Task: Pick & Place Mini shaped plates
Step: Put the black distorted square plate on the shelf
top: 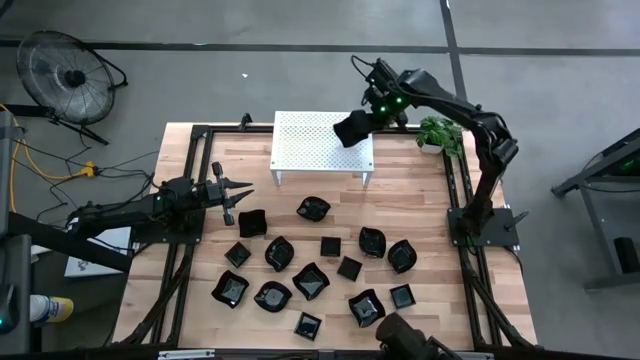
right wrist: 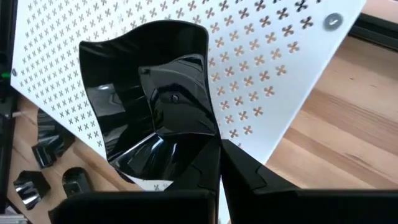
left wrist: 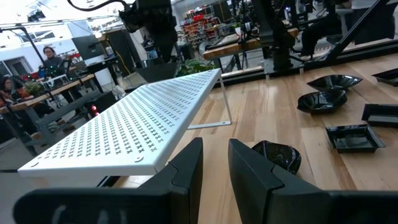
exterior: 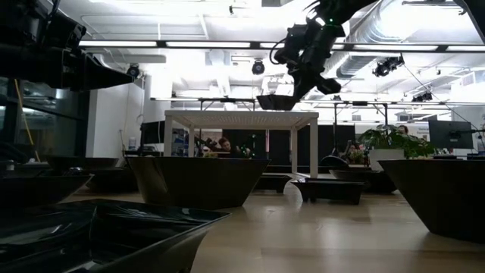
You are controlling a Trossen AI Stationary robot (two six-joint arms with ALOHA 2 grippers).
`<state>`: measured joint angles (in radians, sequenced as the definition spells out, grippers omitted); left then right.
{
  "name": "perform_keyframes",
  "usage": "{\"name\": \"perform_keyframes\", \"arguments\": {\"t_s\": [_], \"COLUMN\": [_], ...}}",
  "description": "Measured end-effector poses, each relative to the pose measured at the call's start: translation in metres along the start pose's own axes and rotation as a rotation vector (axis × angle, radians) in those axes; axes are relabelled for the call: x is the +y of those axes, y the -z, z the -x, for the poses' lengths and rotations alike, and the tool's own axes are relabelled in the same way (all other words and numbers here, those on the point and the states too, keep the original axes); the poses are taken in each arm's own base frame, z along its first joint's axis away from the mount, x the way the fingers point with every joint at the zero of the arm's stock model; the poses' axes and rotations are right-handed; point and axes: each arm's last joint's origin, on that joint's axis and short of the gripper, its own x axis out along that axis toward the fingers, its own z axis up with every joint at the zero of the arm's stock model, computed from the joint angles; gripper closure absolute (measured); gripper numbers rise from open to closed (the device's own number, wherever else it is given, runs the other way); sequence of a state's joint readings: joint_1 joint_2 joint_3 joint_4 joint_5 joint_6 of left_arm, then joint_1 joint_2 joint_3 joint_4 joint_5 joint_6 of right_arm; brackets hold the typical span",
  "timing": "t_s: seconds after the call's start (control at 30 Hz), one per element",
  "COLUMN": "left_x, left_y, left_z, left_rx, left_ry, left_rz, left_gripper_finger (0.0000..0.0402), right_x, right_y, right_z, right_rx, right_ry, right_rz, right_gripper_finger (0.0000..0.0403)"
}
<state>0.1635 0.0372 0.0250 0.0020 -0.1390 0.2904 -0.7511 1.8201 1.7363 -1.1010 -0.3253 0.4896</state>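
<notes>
My right gripper (top: 368, 120) is shut on one glossy black mini shaped plate (right wrist: 149, 93) with a wavy edge. It holds the plate over the right part of the white perforated stand (top: 310, 140). In the low view the plate (exterior: 274, 101) sits right at the stand's top (exterior: 242, 117); whether it touches, I cannot tell. Several more black plates (top: 310, 280) rest flat on the wooden table. My left gripper (top: 238, 196) waits open at the table's left side, level, pointing toward the right, with nothing between its fingers (left wrist: 186, 168). My right gripper pinches the plate's rim (right wrist: 202, 140) between its two fingers, at the side nearest the wrist. The fingers slant down from the table's far right. The plate stands out ahead of the fingertips, hollow side up and about level, over the stand's top.
A small potted plant (top: 438, 132) stands at the far right, beside the stand. Black frame rails (top: 190, 150) run along the table's edges. The loose plates fill the table's middle and near part, one (left wrist: 280, 155) just ahead of my left gripper. People sit beyond the table (left wrist: 50, 59).
</notes>
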Motion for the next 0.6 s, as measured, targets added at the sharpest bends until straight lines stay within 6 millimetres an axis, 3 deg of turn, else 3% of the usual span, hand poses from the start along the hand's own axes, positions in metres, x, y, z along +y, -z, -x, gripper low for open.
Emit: {"name": "perform_keyframes", "arguments": {"t_s": [0.6], "left_x": [0.0000], "left_y": [0.0000], "left_z": [0.0000], "left_rx": [0.000], "left_ry": [0.000], "left_rz": [0.000], "left_gripper_finger": [0.0328], "right_x": [0.0037], "right_y": [0.0031], "right_z": [-0.0084], "right_rx": [0.024], "right_ry": [0.035], "right_rz": [0.027], "right_gripper_finger": [0.0399]}}
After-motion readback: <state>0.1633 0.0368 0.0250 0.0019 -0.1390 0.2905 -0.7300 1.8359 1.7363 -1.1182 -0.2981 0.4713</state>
